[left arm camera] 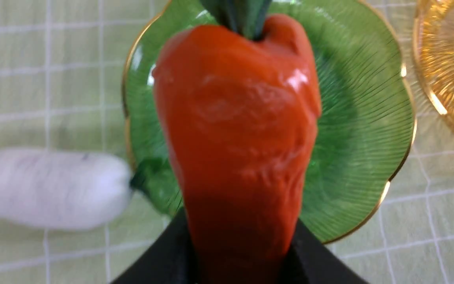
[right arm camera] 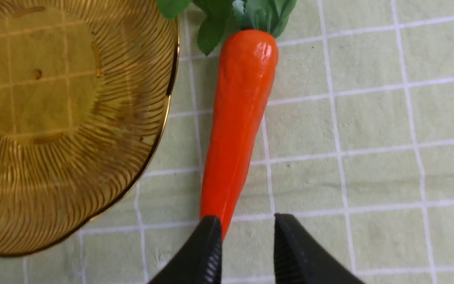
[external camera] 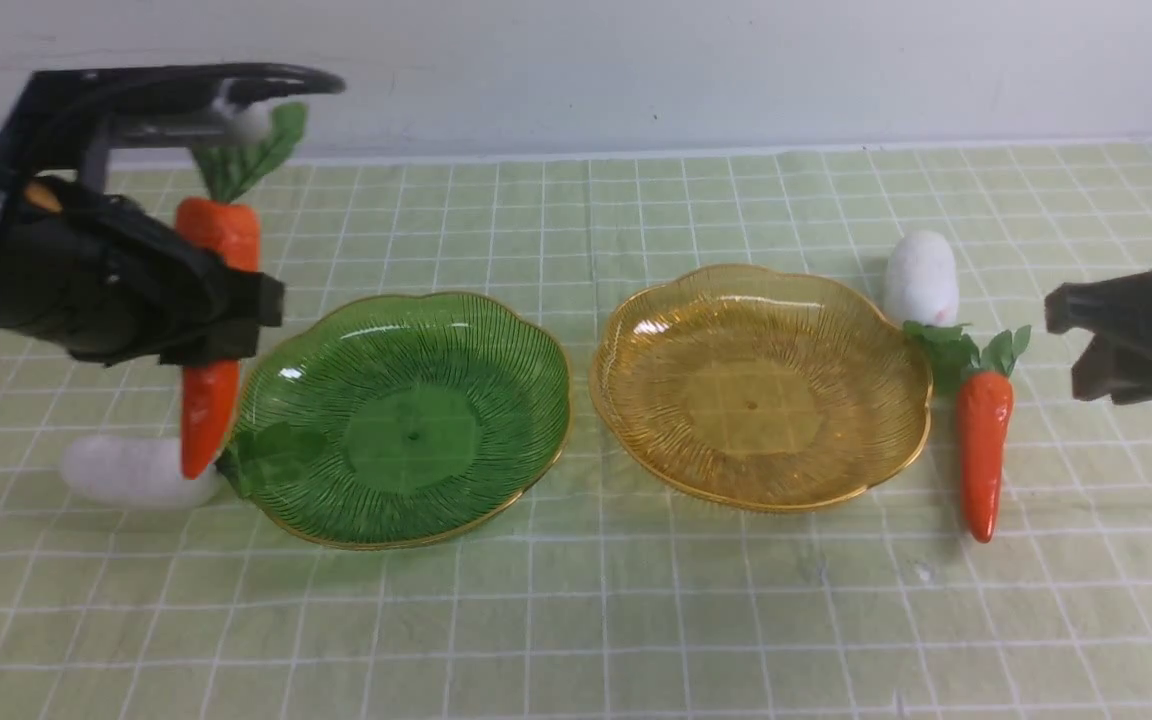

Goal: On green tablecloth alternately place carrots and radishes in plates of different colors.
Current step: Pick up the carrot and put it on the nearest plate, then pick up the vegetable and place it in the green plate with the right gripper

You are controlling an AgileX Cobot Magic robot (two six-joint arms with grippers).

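Beside green plate [external camera: 496, 350] rim, left jaws pinch carrot [external camera: 220, 236]; right jaws parted over cloth [external camera: 636, 620]

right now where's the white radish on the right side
In the front view the radish lies on the green tablecloth on the robot's right, beside the amber plate's far right rim, with the loose carrot just in front of it.

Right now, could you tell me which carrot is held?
The carrot in the left gripper, by the green plate; the other carrot lies beside the amber plate.
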